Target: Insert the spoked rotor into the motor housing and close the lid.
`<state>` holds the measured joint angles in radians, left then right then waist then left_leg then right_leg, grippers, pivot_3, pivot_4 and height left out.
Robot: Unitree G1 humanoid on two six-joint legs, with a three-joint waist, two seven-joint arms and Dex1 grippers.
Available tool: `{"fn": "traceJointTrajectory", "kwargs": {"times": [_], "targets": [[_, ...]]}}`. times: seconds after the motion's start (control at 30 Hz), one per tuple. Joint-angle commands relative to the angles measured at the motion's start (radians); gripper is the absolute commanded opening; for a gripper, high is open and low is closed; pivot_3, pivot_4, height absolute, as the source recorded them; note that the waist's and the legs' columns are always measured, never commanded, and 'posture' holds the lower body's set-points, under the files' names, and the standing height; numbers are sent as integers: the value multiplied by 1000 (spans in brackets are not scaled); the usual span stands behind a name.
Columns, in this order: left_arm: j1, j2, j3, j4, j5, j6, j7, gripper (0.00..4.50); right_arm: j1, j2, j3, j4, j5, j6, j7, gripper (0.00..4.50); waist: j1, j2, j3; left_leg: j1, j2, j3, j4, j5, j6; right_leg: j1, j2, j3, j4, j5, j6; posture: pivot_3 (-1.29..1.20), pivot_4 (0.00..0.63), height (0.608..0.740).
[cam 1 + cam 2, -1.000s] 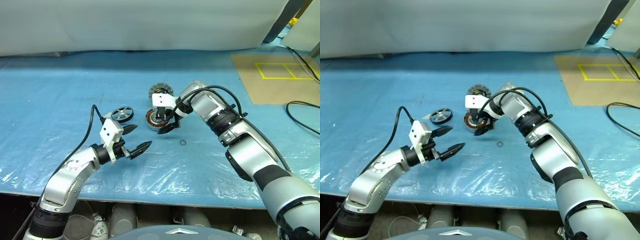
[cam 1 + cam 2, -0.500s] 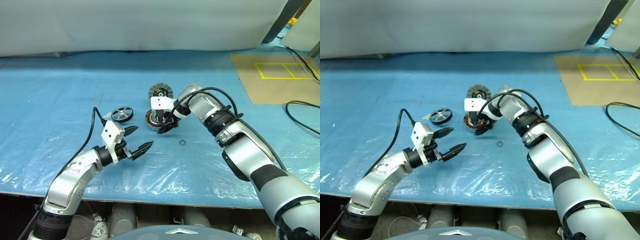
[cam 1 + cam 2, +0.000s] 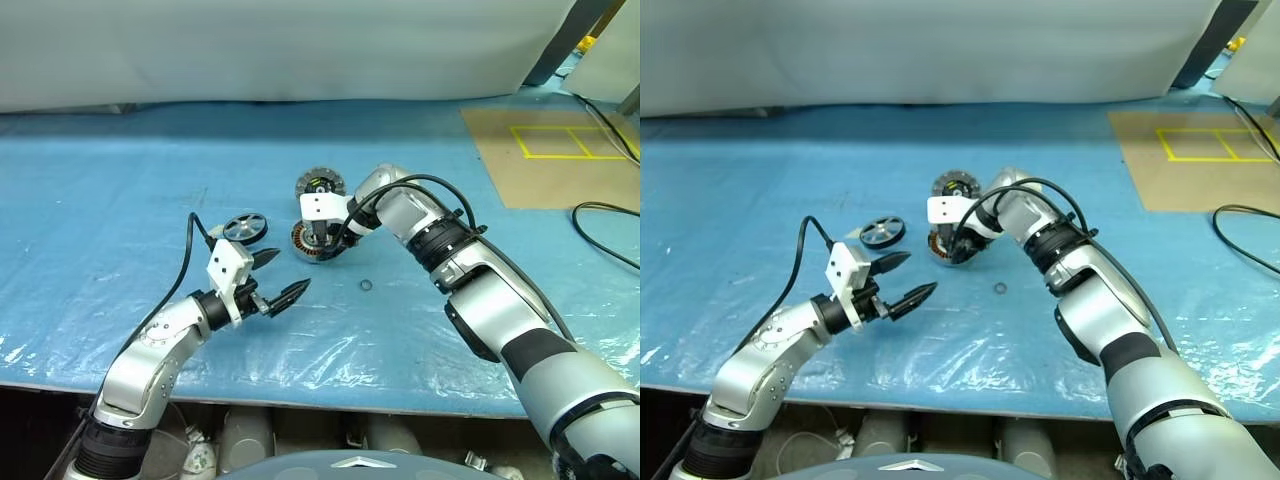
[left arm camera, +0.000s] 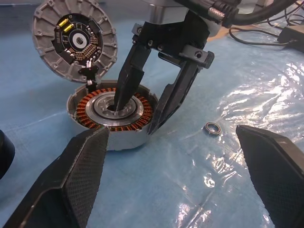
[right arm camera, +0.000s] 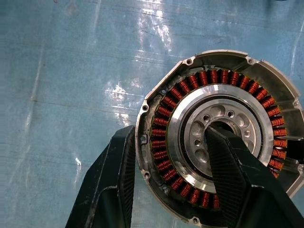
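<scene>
Rotor: the small spoked rotor (image 3: 245, 227), black rim with shiny silver spokes and hub, lies flat on the blue plastic-covered tabletop (image 3: 120, 180), just beyond my left fingers (image 3: 276, 278) and apart from the housing; not yet inserted.
Housing: the round silver-rimmed motor housing (image 4: 113, 112), copper windings ringing a pale silver centre, lies flat, open face and axis pointing up.
Lid: the grey ribbed lid (image 4: 74, 37) with black centre stands tilted open against the housing's far edge, inner face towards me.
Right fingers (image 5: 173, 173): partly open, one fingertip in the centre bore, the other outside the rim; they straddle the winding ring.
Left fingers: spread wide, empty, hovering level.
Small ring (image 3: 366, 286): loose, right of the housing.
Progress: early, I judge; inserting and closing both remain.
</scene>
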<state>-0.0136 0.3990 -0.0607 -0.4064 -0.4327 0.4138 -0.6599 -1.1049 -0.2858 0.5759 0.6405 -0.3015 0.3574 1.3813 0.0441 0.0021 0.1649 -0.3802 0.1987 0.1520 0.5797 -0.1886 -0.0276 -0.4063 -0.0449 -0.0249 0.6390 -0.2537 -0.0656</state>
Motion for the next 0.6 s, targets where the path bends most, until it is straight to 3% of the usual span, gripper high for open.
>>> {"fn": "traceJointTrajectory", "kwargs": {"times": [0.03, 0.17, 0.6], "targets": [[-11, 1, 6, -5, -7, -19, -9, 4500, 27, -27, 6, -179, 22, 106, 75, 1866, 0, 0, 0, 0, 0, 0, 0, 0, 0, 0, 0, 0, 0, 0, 0, 0, 150, 740], [-16, 4, 7, -5, -11, -17, -18, 4500, 68, -57, 25, -374, 34, 252, 123, 1866, -1, 0, 0, -1, 0, -1, -1, 0, -1, -1, 0, 0, 0, 0, 0, 0, 150, 740], [-49, 89, 63, -22, -65, 31, -65, 4500, 134, -116, 160, -671, 114, 551, 154, 1866, 0, 0, 0, 1, 0, -2, -1, 2, -3, 0, 1, 1, 0, 0, 0, 0, 150, 740]]}}
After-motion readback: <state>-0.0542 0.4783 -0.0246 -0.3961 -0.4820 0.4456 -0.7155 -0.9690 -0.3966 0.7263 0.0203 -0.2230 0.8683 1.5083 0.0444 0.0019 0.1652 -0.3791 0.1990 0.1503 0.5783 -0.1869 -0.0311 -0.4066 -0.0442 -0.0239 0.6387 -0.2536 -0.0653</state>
